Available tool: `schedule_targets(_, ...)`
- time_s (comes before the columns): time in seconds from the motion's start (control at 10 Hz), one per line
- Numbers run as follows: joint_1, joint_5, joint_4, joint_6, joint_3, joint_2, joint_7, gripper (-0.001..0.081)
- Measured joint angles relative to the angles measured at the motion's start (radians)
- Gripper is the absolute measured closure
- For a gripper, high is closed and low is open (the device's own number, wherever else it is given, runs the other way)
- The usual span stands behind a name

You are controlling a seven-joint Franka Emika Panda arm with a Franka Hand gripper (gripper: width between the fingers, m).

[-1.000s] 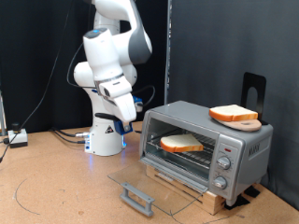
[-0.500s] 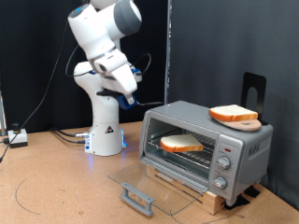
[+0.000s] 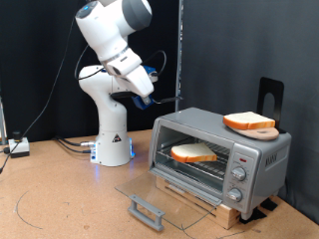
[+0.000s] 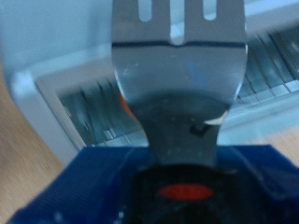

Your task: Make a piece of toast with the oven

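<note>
**A:** Where is the gripper (image 3: 150, 101) right now?

**B:** Raised in the air, up and towards the exterior view's left of the oven (image 3: 219, 156), well apart from it. Nothing touches it but the tool it holds.

**A:** Is it clenched, released, or grasping something?

**B:** Grasping something. In the exterior view the fingers are too small and dark against the backdrop. The wrist view is filled by a blurred metal tool, a spatula-like blade (image 4: 179, 75) with slots at its far end, running out from the hand over a blue patch (image 4: 84, 187). How the fingers sit around it is not visible.

**A:** And the piece of toast?

**B:** The piece of toast (image 3: 193, 152) lies flat on the wire rack (image 3: 204, 167) inside the oven, below the hand and towards the exterior view's right of it. Its pale face is up, with the tan crust at the edge.

**A:** The door?

**B:** The glass door (image 3: 159, 197) is folded fully down, lying open in front of the oven, its grey handle (image 3: 147, 210) at the near end, far beneath the hand.

**A:** Anything else close by?

**B:** A second slice (image 3: 249, 121) rests on a small board on the oven's roof, further from the hand than the rack slice. In the wrist view, the oven's silver body and rack bars (image 4: 93, 98) show blurred behind the blade.
</note>
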Motion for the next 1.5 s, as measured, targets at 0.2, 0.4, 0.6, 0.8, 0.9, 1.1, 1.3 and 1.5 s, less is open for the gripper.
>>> schedule_targets(0.2, 0.023, 0.055, -0.025, -0.028, 0.037, -0.029, 0.063, 0.0402)
schedule_targets(0.4, 0.037, 0.103, -0.066, -0.004, 0.106, -0.082, 0.143, 0.0402)
schedule_targets(0.6, 0.059, 0.152, -0.101, 0.004, 0.173, -0.135, 0.197, 0.0402)
schedule_targets(0.8, 0.088, 0.21, -0.14, 0.033, 0.244, -0.191, 0.248, 0.0402)
schedule_targets(0.9, 0.103, 0.241, -0.161, 0.056, 0.285, -0.217, 0.276, 0.0402)
schedule_targets(1.1, 0.129, 0.293, -0.188, 0.091, 0.37, -0.252, 0.333, 0.0402)
schedule_targets(1.3, 0.136, 0.336, -0.203, 0.138, 0.441, -0.26, 0.364, 0.0402)
schedule_targets(1.5, 0.136, 0.373, -0.211, 0.185, 0.494, -0.252, 0.383, 0.0402)
